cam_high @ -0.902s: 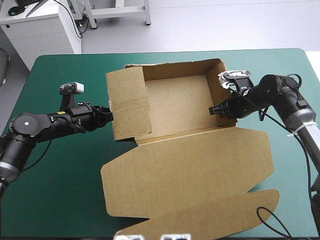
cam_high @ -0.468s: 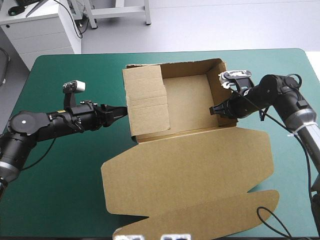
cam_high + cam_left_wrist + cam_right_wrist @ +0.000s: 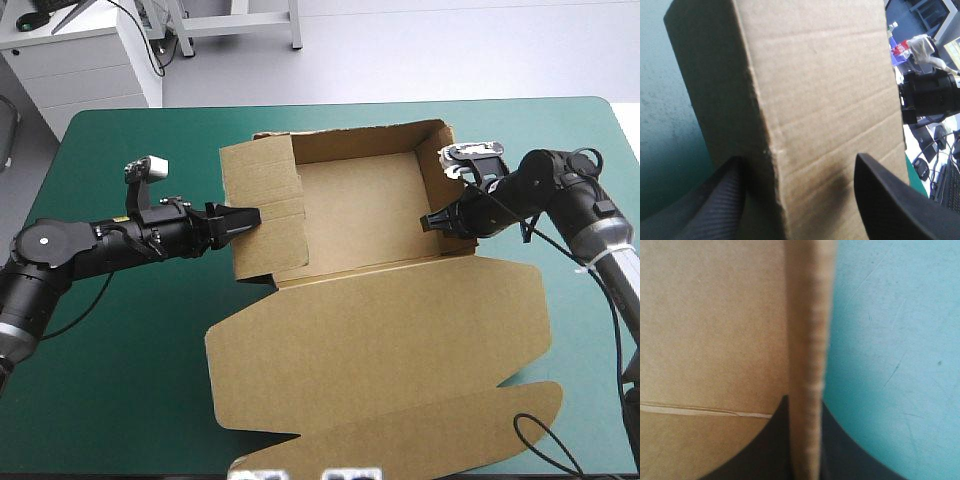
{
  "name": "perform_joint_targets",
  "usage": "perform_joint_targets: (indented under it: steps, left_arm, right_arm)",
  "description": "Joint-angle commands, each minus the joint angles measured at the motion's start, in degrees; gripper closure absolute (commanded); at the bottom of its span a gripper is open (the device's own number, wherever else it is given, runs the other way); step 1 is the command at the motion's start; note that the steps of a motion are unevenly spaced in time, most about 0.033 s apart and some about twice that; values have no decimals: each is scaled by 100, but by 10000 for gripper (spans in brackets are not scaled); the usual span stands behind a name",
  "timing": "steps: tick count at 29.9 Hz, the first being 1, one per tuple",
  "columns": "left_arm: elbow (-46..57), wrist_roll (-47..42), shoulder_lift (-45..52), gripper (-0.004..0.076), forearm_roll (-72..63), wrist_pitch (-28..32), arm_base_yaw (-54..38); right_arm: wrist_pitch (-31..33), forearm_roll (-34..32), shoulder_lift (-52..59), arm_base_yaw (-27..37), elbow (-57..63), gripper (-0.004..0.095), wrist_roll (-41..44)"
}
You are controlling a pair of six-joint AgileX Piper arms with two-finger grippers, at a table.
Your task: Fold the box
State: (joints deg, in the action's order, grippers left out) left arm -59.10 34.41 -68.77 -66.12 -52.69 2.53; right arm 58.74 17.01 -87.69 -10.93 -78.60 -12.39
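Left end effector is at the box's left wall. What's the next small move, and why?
Probably shut the left end effector on the left wall: its fingers stand open astride that wall's edge, while the right end effector is shut on the right wall, steadying the box.

1. We see the left arm (image 3: pixel 95 248) as a chain of black cylindrical segments, one round joint bearing a pale circular cap (image 3: pixel 45 243).
2. Toward its base we note a silver-grey band (image 3: pixel 12 330).
3. We find the left end effector (image 3: pixel 240 217) built of two black fingers (image 3: pixel 710 205) shaped like curved fins, their surface showing a fine woven texture.
4. We see the right arm (image 3: pixel 555 185) as black and rounded at its joints, passing into a silver-grey sleeve (image 3: pixel 612 245) edged by a white ring (image 3: pixel 600 262).
5. On the right end effector (image 3: pixel 428 221) we see the same black fins, broad at the base and tapering upward.
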Motion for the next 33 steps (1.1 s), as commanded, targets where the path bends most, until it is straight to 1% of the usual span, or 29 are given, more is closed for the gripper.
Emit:
perform_joint_targets:
  steps: [1,6,8,13,16,18,20,22,24,25,28,33]
  left_arm:
    - [-192,-102,125,271,-485,199,40]
    - [-192,-116,120,270,-566,266,40]
    - [-212,-200,120,270,-388,256,40]
    - [-382,-1145,120,270,479,258,40]
    - [-577,-1474,120,270,834,205,124]
    - [-733,-1924,120,270,1331,286,378]
    - [-871,-2507,120,270,1941,447,716]
    - [-941,-3211,120,270,2808,710,1152]
    - [-957,-4178,120,270,3744,994,1560]
    - [-957,-4555,120,270,4112,1035,1713]
    - [-957,-5627,17,271,5130,1045,2206]
    - [-968,-6714,-248,271,6063,1095,2961]
  right_arm:
    - [-163,172,233,-3,-177,920,38]
    - [-151,132,233,-3,-177,920,38]
    - [-151,131,233,-3,-177,920,38]
    - [-172,125,233,-8,-177,919,25]
    - [-243,88,233,-71,-177,919,40]
    - [-370,56,233,-178,-177,919,84]
    - [-465,-126,233,-289,-197,919,270]
    - [-501,-420,233,-427,-236,919,446]
    - [-504,-693,233,-553,-288,919,678]
    - [-515,-757,233,-593,-312,919,743]
    - [-515,-745,233,-634,-433,919,759]
    - [-442,-627,233,-634,-678,919,747]
